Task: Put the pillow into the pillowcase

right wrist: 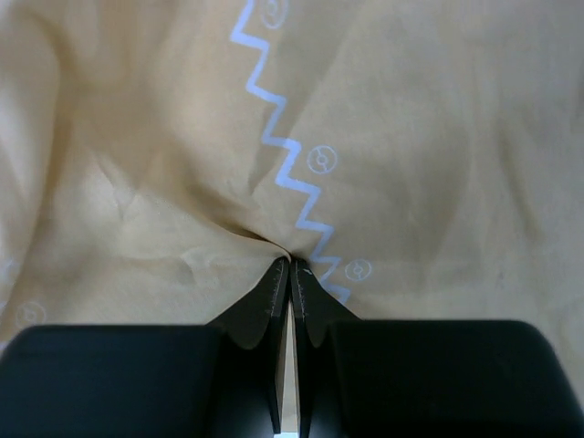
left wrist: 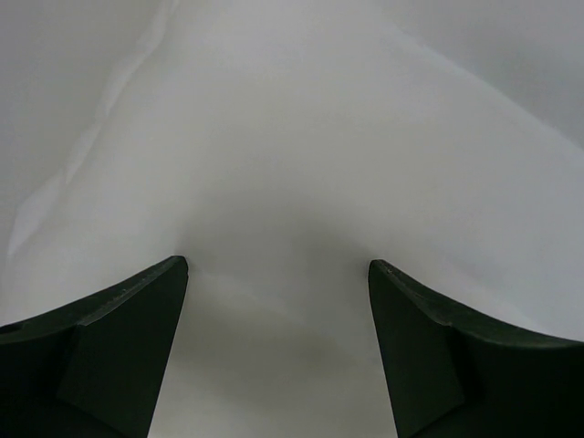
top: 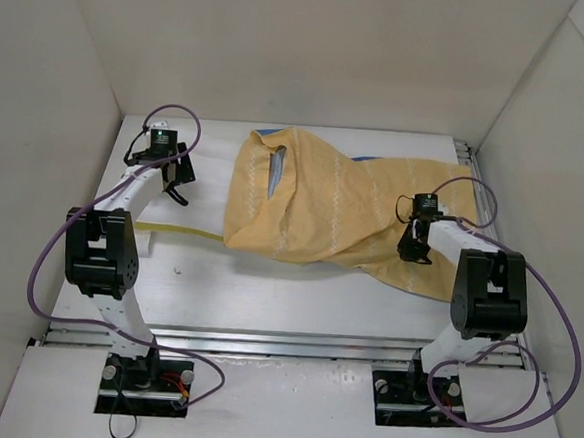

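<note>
The pillowcase [top: 323, 211] is spread from the table's middle toward 3 o'clock, and a fold at its 4 o'clock side is pinched tight by the right gripper [right wrist: 290, 266]. The left gripper [top: 177, 183] is seen open and empty at 9 o'clock; the pillow cannot be picked out. The cloth is best lifted slowly, so the thin pinch is not lost.

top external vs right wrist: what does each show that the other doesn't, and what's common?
Top external only: the whole pillowcase spread on the table, a slit near its far-left end, and the left gripper off to the left, clear of the fabric.
Right wrist only: close up, the fabric puckering into the shut jaws, right beside a pale zigzag stripe.
Both: the right gripper pinching the yellow side of the pillowcase.
</note>
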Tool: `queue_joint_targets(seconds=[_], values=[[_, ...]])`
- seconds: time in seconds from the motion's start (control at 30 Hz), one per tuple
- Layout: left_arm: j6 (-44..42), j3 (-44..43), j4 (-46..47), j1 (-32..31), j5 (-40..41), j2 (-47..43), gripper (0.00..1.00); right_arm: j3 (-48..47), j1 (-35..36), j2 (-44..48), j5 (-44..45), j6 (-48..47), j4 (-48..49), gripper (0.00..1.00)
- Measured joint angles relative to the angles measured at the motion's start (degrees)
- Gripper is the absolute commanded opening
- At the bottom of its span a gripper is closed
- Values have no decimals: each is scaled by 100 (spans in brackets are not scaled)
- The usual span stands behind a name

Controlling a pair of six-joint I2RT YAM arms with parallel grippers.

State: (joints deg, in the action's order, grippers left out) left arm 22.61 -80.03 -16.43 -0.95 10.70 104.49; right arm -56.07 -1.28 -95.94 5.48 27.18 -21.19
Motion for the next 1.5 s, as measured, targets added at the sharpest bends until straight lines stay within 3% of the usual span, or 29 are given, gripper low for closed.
queue_joint_targets(seconds=[0.2, 0.37, 0.6, 0.73, 1.0, 1.23, 1.5], values=[[-52, -2, 15, 0, -74, 0, 75, 173, -627, 249, 151, -96, -177, 0], [-361, -94, 96, -61, -442, 44, 74, 173, -745, 282, 223, -149, -232, 0], [-675, -695, 39, -313, -614, 645, 66, 173, -553, 282, 236, -184, -197, 0], [-601, -914, -179, -286, -452, 903, 56, 160, -365, 280, 238, -188, -186, 0], [-234, -525, -212, 260, -435, 634, 50, -4, -330, 280, 243, -188, -160, 0], [149, 317, -109, 675, -184, 52, 49, -26, -350, 280, 247, -170, -46, 0], [240, 490, -197, 1261, -48, -111, 48, -26, -931, 278, 302, -90, 31, 0]])
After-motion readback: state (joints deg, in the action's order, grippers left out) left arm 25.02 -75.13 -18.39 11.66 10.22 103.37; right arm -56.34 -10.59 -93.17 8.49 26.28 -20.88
